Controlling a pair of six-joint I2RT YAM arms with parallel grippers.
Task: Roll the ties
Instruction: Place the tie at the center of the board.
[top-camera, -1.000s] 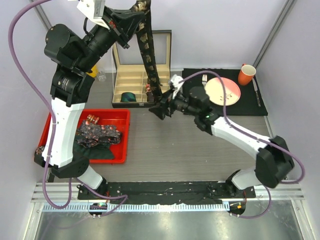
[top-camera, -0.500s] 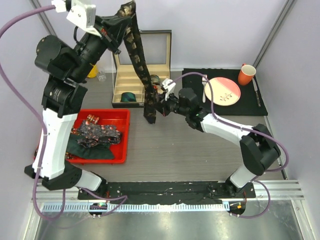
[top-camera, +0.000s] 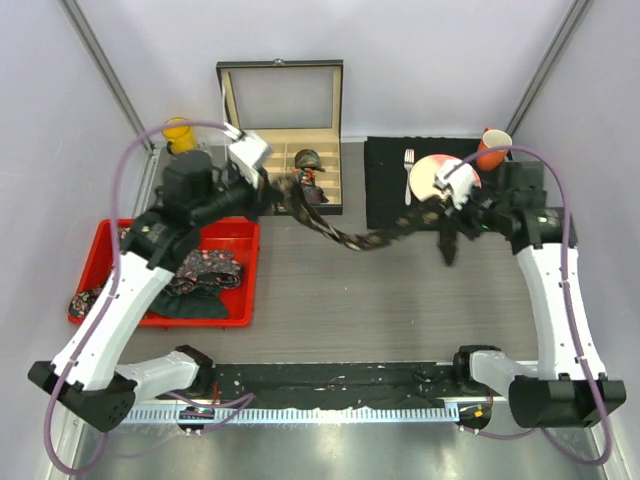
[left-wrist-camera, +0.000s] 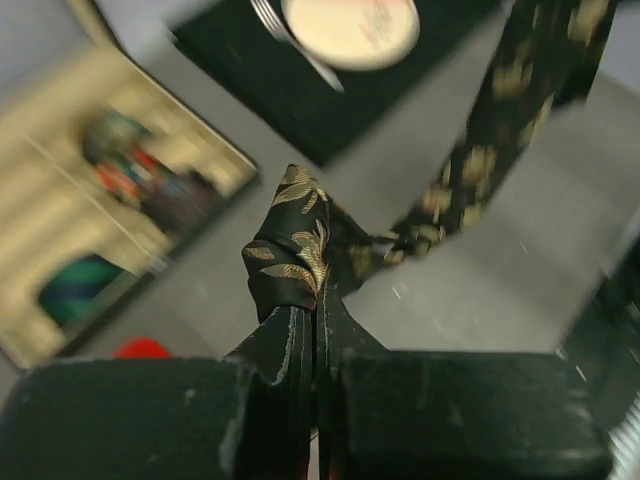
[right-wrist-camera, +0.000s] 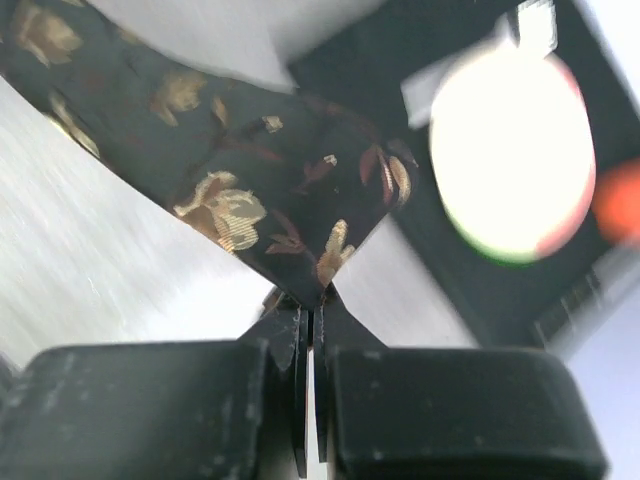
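Note:
A dark tie (top-camera: 360, 240) with a gold and red leaf print hangs stretched above the table, sagging in the middle. My left gripper (top-camera: 272, 190) is shut on its left end, in front of the box. My right gripper (top-camera: 443, 212) is shut on it near the other end, and a short tail dangles below. In the left wrist view the tie (left-wrist-camera: 290, 250) bunches out of the closed gripper (left-wrist-camera: 315, 312) and runs up to the right. In the right wrist view the tie (right-wrist-camera: 250, 190) is pinched at its edge by the closed gripper (right-wrist-camera: 312, 300). More ties (top-camera: 200, 270) lie heaped in the red tray (top-camera: 250, 300).
An open compartment box (top-camera: 240, 150) at the back holds rolled ties (top-camera: 308, 160). A black mat (top-camera: 385, 185) at the back right carries a plate (top-camera: 428, 178), a fork (top-camera: 408, 165) and an orange cup (top-camera: 492, 148). A yellow object (top-camera: 178, 132) stands at the back left.
The left arm came down from high up with the tie's end. The right gripper shut on the tie and swung right, so the tie went from hanging upright to stretched sideways.

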